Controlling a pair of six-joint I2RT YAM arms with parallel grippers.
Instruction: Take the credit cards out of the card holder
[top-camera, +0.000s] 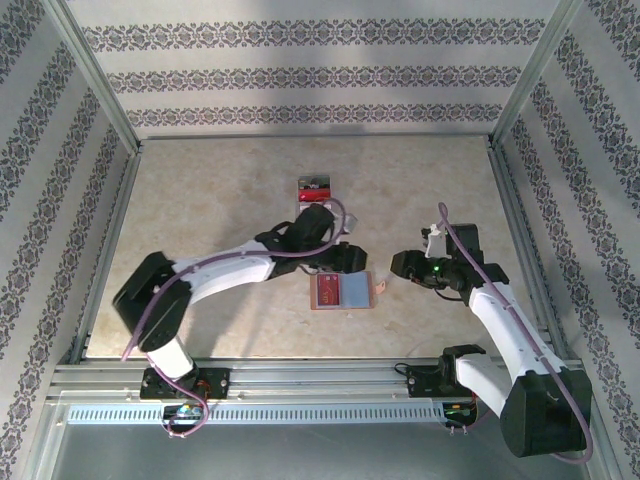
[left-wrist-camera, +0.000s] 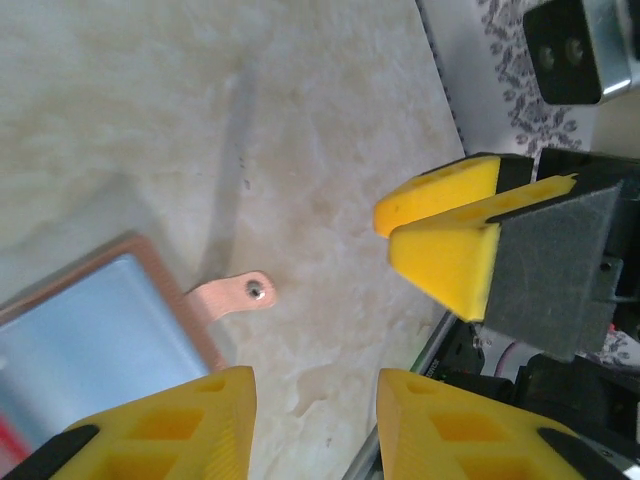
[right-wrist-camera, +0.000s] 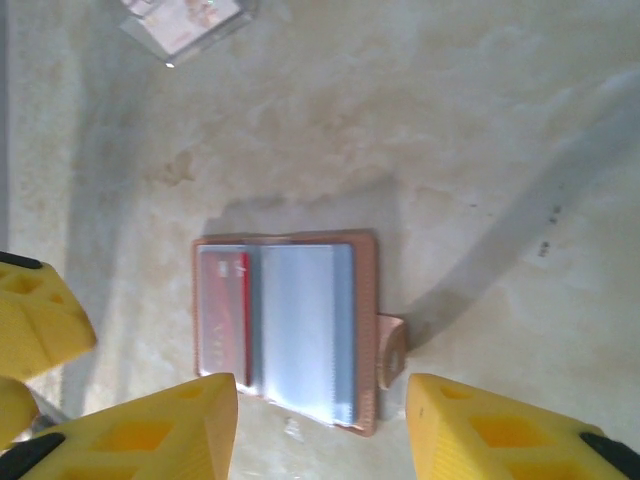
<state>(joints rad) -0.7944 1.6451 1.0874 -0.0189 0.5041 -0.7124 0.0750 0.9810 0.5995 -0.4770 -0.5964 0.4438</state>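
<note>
While the card holder (right-wrist-camera: 300, 330) lies opened flat on the worktop (top-camera: 200, 200), near the middle and between the two arms, a red card (right-wrist-camera: 225, 310) is seen tucked in its left pocket, so the task is judged unfinished. A small stack (top-camera: 313, 187) is seen farther back (possibly cards already drawn out; that cannot be told). The left pincer (left-wrist-camera: 313, 385) and the right pincer (right-wrist-camera: 320, 395) are both released and empty, poised just beside the holder.
</note>
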